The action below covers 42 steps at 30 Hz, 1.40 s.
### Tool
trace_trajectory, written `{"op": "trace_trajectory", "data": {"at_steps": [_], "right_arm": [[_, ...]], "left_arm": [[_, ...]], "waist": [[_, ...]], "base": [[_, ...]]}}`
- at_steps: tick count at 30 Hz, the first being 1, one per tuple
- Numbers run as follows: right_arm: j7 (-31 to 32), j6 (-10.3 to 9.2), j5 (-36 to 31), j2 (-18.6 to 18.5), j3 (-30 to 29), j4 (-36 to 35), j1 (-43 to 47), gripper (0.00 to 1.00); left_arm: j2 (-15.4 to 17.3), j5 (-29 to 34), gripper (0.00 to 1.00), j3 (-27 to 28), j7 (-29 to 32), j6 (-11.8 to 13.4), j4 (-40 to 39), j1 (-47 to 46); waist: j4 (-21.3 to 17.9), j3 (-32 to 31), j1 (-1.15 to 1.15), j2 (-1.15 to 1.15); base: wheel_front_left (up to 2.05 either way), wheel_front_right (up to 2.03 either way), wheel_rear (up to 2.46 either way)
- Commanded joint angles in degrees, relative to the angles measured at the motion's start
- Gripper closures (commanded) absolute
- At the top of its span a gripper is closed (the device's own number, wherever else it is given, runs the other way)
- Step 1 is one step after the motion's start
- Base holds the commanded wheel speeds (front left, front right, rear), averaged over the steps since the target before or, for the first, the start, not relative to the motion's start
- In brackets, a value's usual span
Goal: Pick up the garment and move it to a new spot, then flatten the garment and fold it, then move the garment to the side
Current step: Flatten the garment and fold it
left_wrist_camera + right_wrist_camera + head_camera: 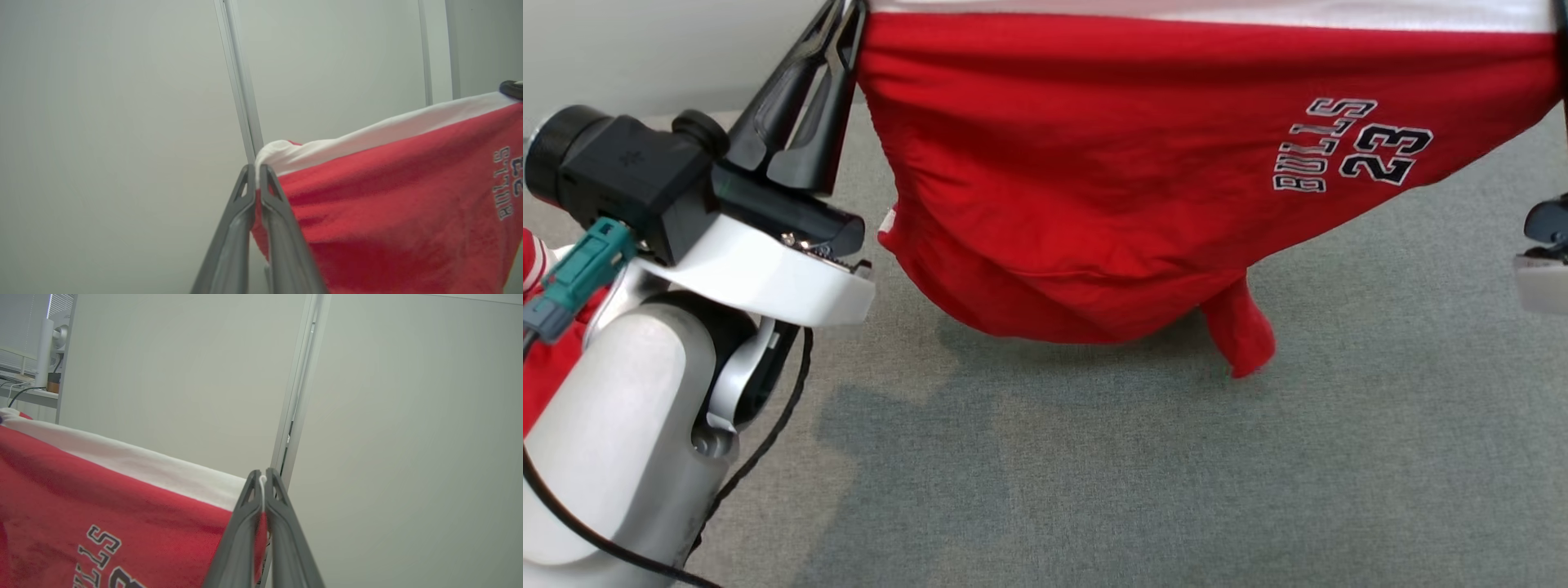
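I have both arms raised, with the red cloth garment (pixel 1094 163), white-banded along its top edge and printed "BULLS 23", stretched out between them. My left tool (pixel 848 24) points up and away from me, leaning a little inward. Its two dark fingers are pressed together on the garment's upper left corner. Below it, the pale left forearm (pixel 613 425) climbs from the lower left of the head view, bent at the wrist, where the black camera block sits.

In the left wrist view the fingers (pixel 241 212) meet right at the white band, pinching the corner between them. My right tool (pixel 263 475) does the same at the opposite corner. Its fingers are closed, with a thin sliver of white fabric showing between the tips.

The top edge runs nearly taut from one tool to the other. The body of the garment sags in a curve beneath it, over the grey fabric-covered surface (pixel 1094 474). A loose flap dangles lowest, right of centre. I cannot tell whether it touches the surface.
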Motion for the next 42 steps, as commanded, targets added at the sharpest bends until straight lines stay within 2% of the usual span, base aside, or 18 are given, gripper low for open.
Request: {"op": "trace_trajectory", "data": {"at_steps": [1,7,12,18,19,29,34,38,42], "right_arm": [[-0.42,-0.03,0.62,0.16,-0.47,0.66,-1.15,1.00],[-1.39,-0.03,2.64,0.62,0.25,5.79,-8.71,1.00],[-2.41,-0.03,4.96,0.23,2.42,13.12,-19.05,1.00],[-4.25,-0.03,7.88,0.92,6.89,23.96,-34.40,1.00],[-4.25,-0.03,7.88,0.92,6.89,23.96,-34.40,1.00],[-10.90,-0.02,12.69,3.85,14.92,43.98,-54.32,1.00],[-13.66,-0.02,15.17,5.66,18.95,52.46,-58.33,1.00],[-13.80,-0.02,18.15,7.14,23.21,58.73,-57.73,1.00],[-14.72,-0.03,20.64,7.67,26.97,62.16,-56.00,1.00]], "left_arm": [[0.25,-0.02,1.00,0.53,-0.43,-0.08,0.31,-1.55],[-1.03,-1.15,1.00,1.57,-1.76,-1.68,4.12,-7.63],[-3.03,-1.87,1.00,1.71,-3.60,-4.68,10.94,-16.88],[-6.25,-1.21,1.00,1.16,-6.82,-8.05,23.03,-29.71],[-6.25,-1.21,1.00,1.16,-6.82,-8.05,23.03,-29.71],[-12.30,-2.33,1.00,0.80,-12.40,-11.50,46.35,-45.36],[-13.74,-3.33,1.00,1.08,-13.94,-12.28,55.98,-49.01],[-14.87,-5.01,1.00,1.04,-13.67,-13.12,63.85,-48.01],[-16.08,-7.56,1.00,1.80,-14.55,-13.87,69.52,-46.03]], "waist": [[-0.13,1.12,0.00,0.00],[-0.47,6.86,0.00,0.00],[-0.17,11.90,0.00,0.00],[0.24,16.46,0.00,0.00],[0.24,16.46,0.00,0.00],[1.30,17.87,0.00,0.00],[1.27,17.68,0.00,0.00],[0.97,17.65,0.00,0.00],[0.82,18.10,0.00,0.00]], "base": [[0.00,0.00,0.00],[0.00,0.00,0.00],[0.00,0.00,0.00],[0.00,0.00,0.00],[0.00,0.00,0.00],[0.00,0.00,0.00],[0.00,0.00,0.00],[0.00,0.00,0.00],[0.00,0.00,0.00]]}}
